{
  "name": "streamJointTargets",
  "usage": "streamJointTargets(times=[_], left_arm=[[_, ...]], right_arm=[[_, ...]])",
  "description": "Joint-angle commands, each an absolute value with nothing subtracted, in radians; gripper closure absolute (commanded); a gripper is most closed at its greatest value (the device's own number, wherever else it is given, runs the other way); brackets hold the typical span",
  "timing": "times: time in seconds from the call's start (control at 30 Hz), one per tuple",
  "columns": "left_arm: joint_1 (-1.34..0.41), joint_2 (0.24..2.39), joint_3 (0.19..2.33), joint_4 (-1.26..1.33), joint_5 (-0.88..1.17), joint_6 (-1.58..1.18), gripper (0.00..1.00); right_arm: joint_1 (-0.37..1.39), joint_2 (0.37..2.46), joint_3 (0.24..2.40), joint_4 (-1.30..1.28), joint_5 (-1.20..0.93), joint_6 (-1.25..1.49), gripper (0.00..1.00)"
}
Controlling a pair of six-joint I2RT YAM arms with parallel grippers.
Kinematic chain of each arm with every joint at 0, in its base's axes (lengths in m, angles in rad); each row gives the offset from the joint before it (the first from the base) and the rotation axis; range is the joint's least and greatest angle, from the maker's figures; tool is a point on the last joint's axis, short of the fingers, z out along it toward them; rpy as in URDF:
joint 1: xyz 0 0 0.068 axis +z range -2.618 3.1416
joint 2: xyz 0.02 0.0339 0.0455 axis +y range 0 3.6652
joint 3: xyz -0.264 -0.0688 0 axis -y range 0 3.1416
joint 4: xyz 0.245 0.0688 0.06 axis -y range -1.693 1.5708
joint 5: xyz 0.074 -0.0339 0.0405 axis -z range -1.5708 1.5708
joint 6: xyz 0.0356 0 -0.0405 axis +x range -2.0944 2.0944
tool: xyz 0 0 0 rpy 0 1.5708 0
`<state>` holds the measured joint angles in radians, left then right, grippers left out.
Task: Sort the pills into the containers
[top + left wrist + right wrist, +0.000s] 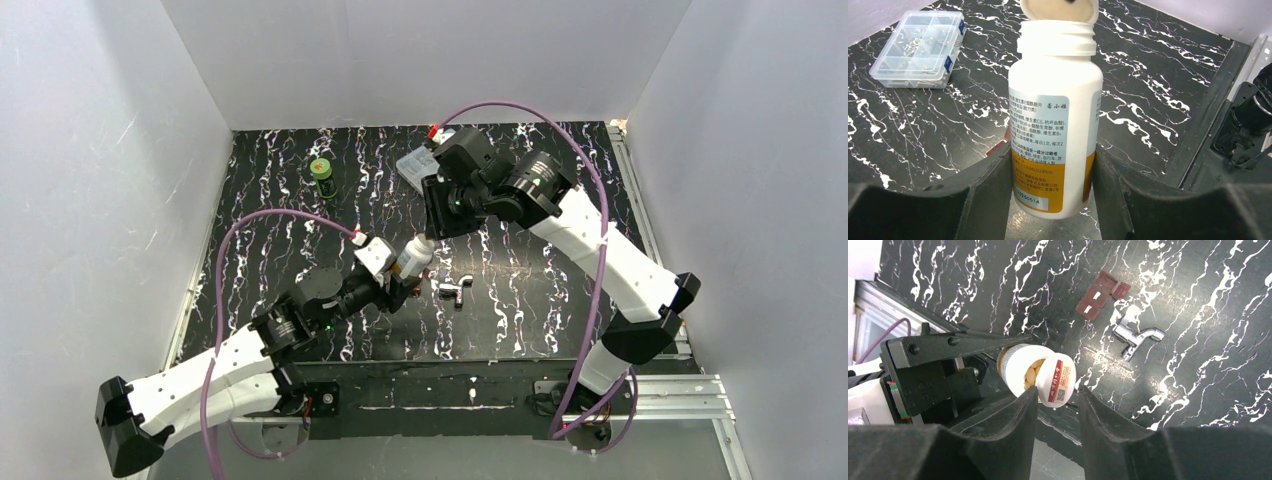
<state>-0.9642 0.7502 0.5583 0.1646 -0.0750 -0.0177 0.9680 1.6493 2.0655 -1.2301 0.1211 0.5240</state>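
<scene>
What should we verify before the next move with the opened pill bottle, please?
1. Left tool grips the pill bottle: ok, both fingers clamp its lower body.
2. Right tool holds the cap: ok, the cap sits tilted between the fingers, off the neck.
3. Pills are reachable: ok, they show in the open mouth.
4. Red-brown case is ready to receive pills: cannot tell which lids are open.
5. Silver metal piece is away from the case: ok, it lies beside it, not touching.
</scene>
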Motion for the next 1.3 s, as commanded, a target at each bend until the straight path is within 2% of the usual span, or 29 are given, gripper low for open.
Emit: streamJointTargets(times=[0.0, 0.13, 0.3, 0.57, 0.83, 1.07, 1.17, 1.27], left_arm=[[-0.967, 0.701, 0.563, 0.211, -0.117, -0.005, 1.0], [-0.967, 0.682, 0.55, 0.235, -0.136, -0.005, 1.0], [-0.967, 0.674, 0.538, 0.275, -0.141, -0.032, 1.0], [-0.967, 0.697, 0.541, 0.375, -0.138, -0.071, 1.0], [-0.967, 0.699, 0.555, 0.442, -0.151, -0.096, 1.0], [-0.967, 0.692, 0.587, 0.371, -0.155, -0.075, 1.0], [-0.967, 0.697, 0.597, 0.341, -0.153, -0.072, 1.0], [-0.967, 0.701, 0.601, 0.332, -0.146, -0.066, 1.0]], right_arm=[[0.936, 1.572, 2.046, -1.196, 0.13, 0.542, 0.61], [0.916, 1.55, 2.022, -1.166, 0.085, 0.556, 0.72], [0.872, 1.499, 1.959, -1.078, -0.061, 0.572, 0.79], [0.836, 1.423, 1.846, -0.9, -0.252, 0.619, 0.79], [0.811, 1.37, 1.749, -0.823, -0.283, 0.683, 0.8], [0.803, 1.32, 1.733, -0.808, -0.223, 0.679, 0.54], [0.873, 1.34, 1.827, -0.865, -0.109, 0.614, 0.37], [0.936, 1.408, 1.966, -0.994, 0.027, 0.55, 0.25]])
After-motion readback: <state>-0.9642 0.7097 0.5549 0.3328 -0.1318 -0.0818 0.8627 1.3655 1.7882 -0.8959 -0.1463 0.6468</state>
